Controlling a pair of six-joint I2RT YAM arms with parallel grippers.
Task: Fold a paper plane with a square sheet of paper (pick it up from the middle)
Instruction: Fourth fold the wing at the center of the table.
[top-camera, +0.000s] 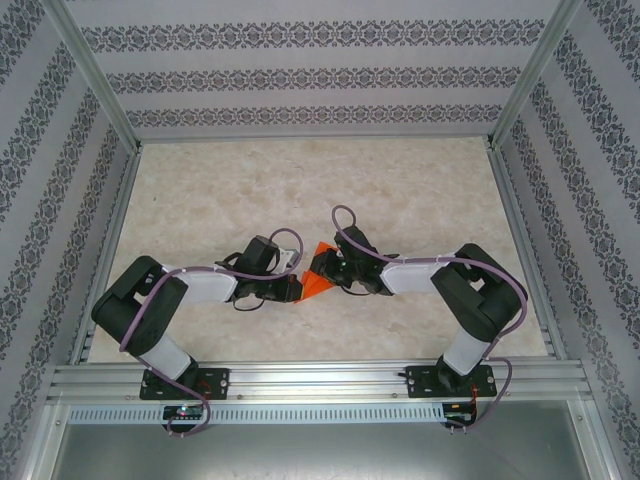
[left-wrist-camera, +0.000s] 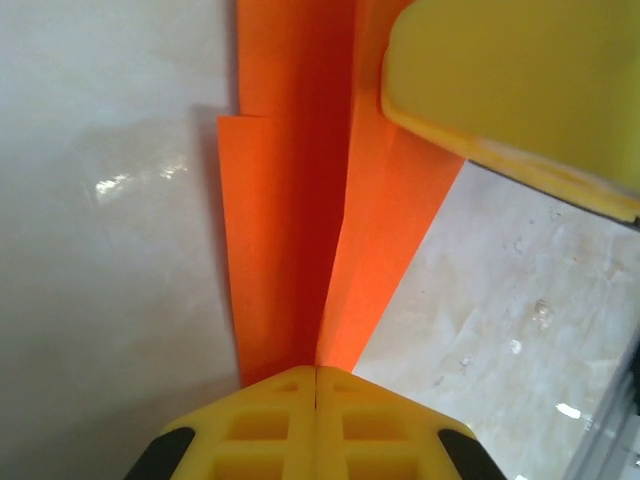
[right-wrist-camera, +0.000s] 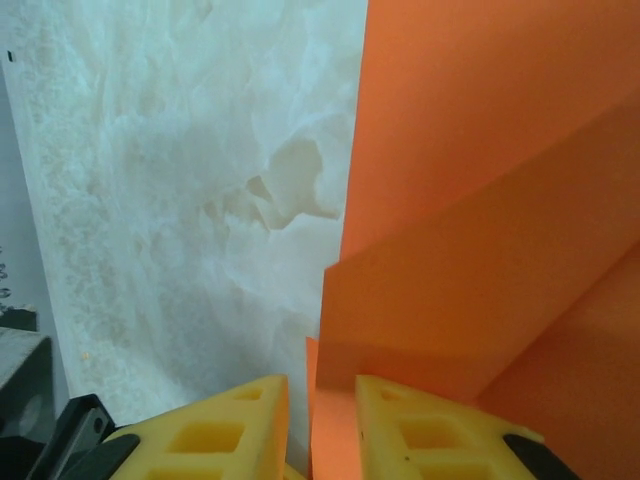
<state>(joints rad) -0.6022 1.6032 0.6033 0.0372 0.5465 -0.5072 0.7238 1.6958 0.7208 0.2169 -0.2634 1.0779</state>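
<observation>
The square sheet of paper (top-camera: 318, 258) is bright orange and folded into several layers, held just above the table between both arms. My left gripper (top-camera: 297, 288) is shut on it; in the left wrist view the yellow fingertips (left-wrist-camera: 316, 375) meet with the folded paper (left-wrist-camera: 290, 200) fanning out from between them along a centre crease. My right gripper (top-camera: 336, 268) comes from the other side. Its jaws (right-wrist-camera: 320, 400) stand apart, with an edge of the paper (right-wrist-camera: 480, 200) lying in the gap. One of its yellow fingers (left-wrist-camera: 510, 80) shows over the paper in the left wrist view.
The pale marbled table (top-camera: 300, 180) lies under the paper, with free room behind and to both sides. Patterned walls and metal frame rails (top-camera: 120, 230) enclose it. The two arm bases are bolted to the near rail (top-camera: 320, 380).
</observation>
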